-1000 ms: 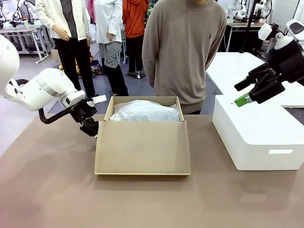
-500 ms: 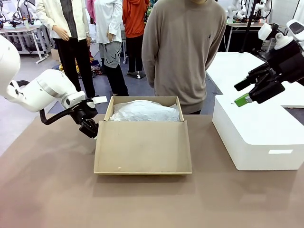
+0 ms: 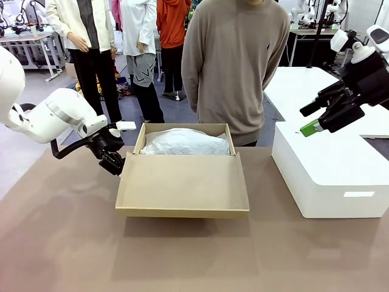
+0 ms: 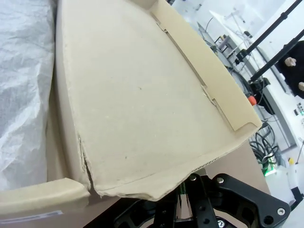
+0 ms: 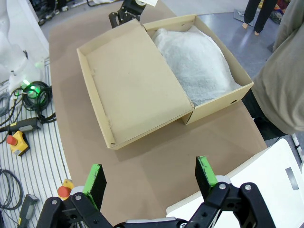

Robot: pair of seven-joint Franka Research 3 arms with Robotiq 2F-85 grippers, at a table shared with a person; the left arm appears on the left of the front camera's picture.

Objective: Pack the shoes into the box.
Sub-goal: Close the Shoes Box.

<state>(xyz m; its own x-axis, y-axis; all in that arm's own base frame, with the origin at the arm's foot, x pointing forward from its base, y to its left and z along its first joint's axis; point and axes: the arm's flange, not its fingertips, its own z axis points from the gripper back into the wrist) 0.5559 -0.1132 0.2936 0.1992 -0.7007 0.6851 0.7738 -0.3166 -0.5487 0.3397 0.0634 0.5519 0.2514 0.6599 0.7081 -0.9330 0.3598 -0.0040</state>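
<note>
Setting: Brown tabletop fills the lower frame of the front view; a person in a grey-beige sweater stands at the far edge, top centre, arms back, apparently leaving the work to the robot.
Box: tan-brown cardboard shoebox sits centre frame, its hinged flap lid folded out toward the camera and tipped up off the table.
Lining: crumpled white tissue paper heaps in the tray; any shoes would be hidden beneath it.
Left gripper: jaws together, pressed at the lid's left corner, middle left of the frame; judged to be levering the flap up to close it.
Left wrist view: the lid's torn corner rides just above the black fingers.
Right gripper: jaws wide apart, empty, held high at upper right above the large white rounded box, seemingly parked clear of the swinging lid.
</note>
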